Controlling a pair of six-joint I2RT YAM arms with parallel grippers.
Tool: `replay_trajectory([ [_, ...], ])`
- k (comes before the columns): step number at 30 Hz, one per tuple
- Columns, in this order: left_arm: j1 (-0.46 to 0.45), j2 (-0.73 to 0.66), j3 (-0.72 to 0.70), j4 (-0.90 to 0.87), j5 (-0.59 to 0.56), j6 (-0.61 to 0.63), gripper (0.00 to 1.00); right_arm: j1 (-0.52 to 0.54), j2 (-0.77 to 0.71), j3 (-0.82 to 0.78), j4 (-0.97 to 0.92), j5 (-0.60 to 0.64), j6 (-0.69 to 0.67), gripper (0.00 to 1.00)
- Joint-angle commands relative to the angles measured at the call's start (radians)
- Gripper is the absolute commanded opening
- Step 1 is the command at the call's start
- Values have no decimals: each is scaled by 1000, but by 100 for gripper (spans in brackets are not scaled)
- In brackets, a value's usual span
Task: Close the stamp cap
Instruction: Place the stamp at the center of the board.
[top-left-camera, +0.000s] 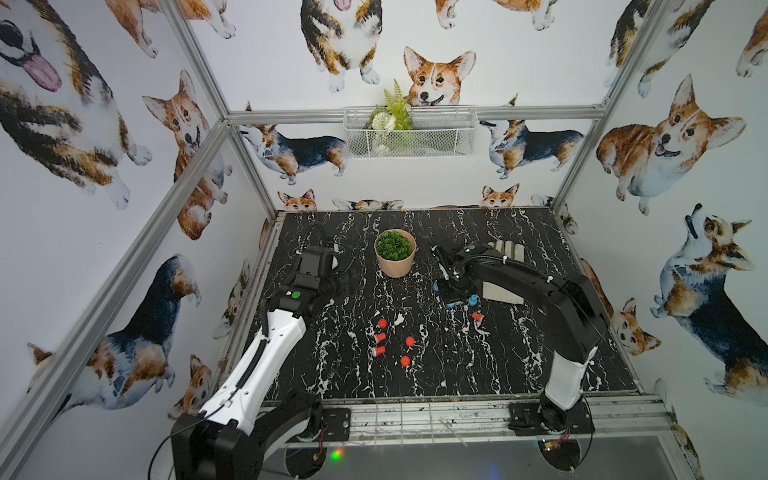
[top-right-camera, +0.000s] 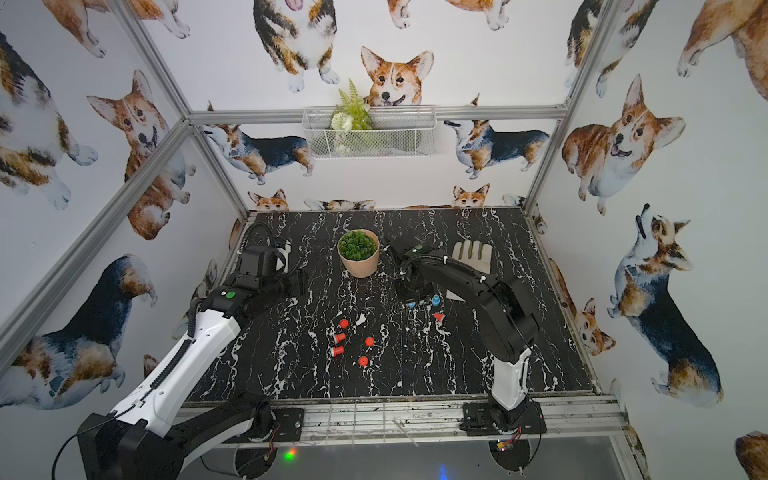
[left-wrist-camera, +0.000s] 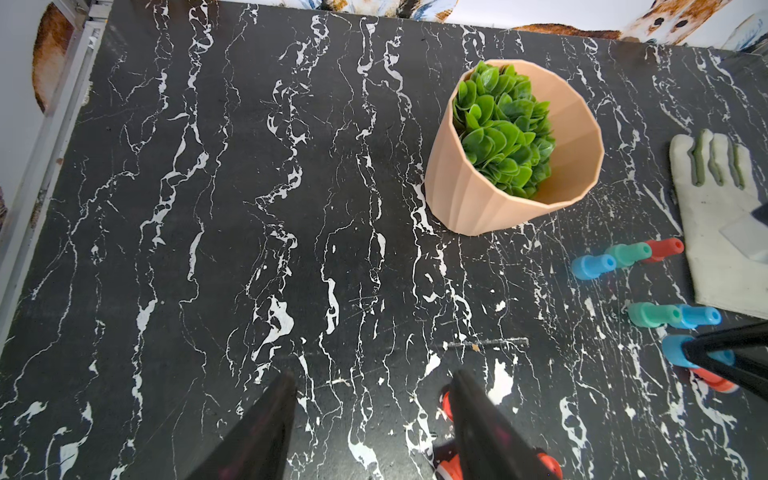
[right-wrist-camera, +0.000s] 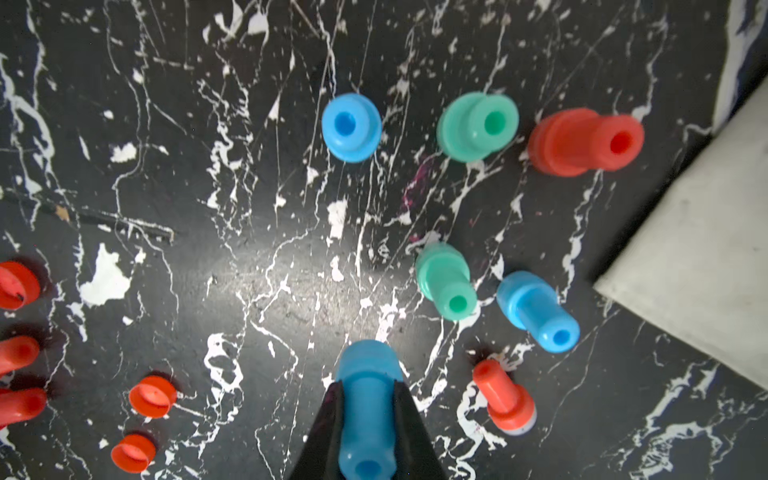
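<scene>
The left arm (top-left-camera: 266, 353) rises from its base at the table's 7 o'clock corner and stretches toward 12 o'clock. Its wrist is raised above the 9 o'clock side. The left gripper (left-wrist-camera: 374, 376) hangs over the surface, jaws parted with nothing between them. The right arm (top-left-camera: 540, 286) climbs from its base at 5 o'clock, bends at an elbow near 3 o'clock, and runs its forearm toward 9 o'clock. The right gripper (right-wrist-camera: 369, 384) points down just off the table's centre toward 3 o'clock, jaws clamped on the stem of a blue stamp (right-wrist-camera: 368, 359).
</scene>
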Motion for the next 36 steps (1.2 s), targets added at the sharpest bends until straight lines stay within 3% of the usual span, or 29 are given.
replay_trajectory([
  [1, 2, 3, 6, 1, 2, 13, 62, -1, 55, 56, -32, 10, -40, 5],
  [15, 2, 13, 8, 4, 11, 12, 62, 0, 175, 76, 58, 27, -43, 17],
  [24, 2, 13, 9, 2, 12, 12, 62, 1, 162, 69, 64, 8, -31, 30],
  [36, 2, 6, 6, 1, 12, 12, 63, 1, 133, 76, 47, 22, -35, 37],
])
